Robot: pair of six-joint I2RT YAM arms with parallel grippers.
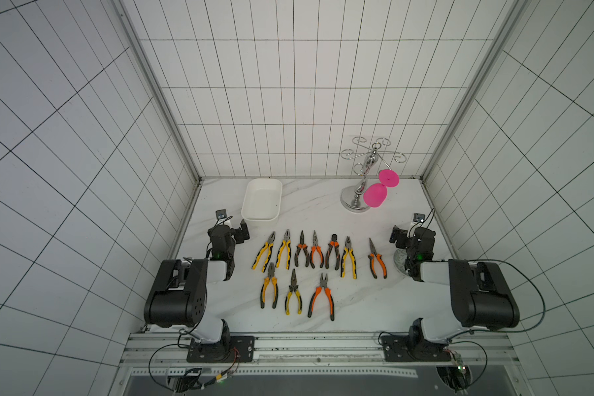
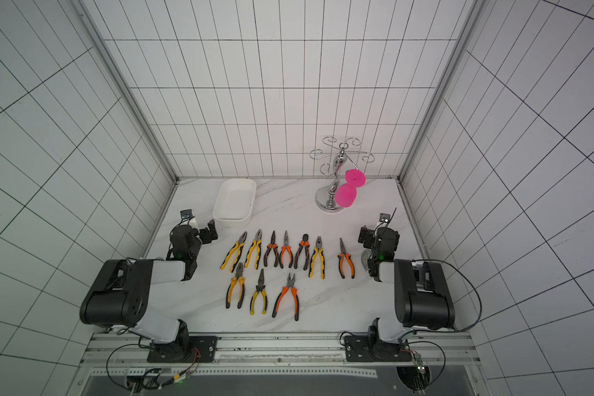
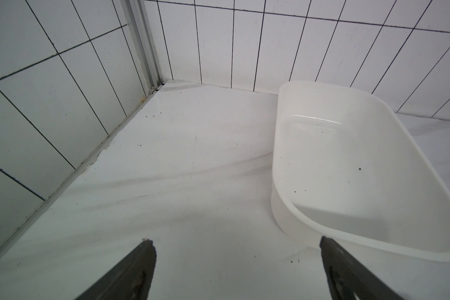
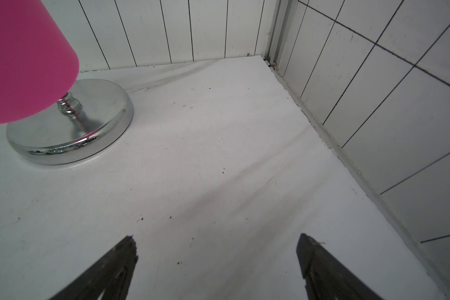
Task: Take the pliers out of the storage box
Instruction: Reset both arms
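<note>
While the left fingers [image 3: 140,259] and right fingers [image 4: 122,255] gape wide, holding nothing, the pliers [image 1: 315,244] lie in two rows on the tabletop [image 1: 357,308], just below the empty storage box [image 1: 259,222] in frame.

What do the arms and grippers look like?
The left arm and right arm match: black joint housings, white links, a green light near each wrist, and loose black cables. The left gripper and right gripper have dark fingers tapering to narrow tips.
</note>
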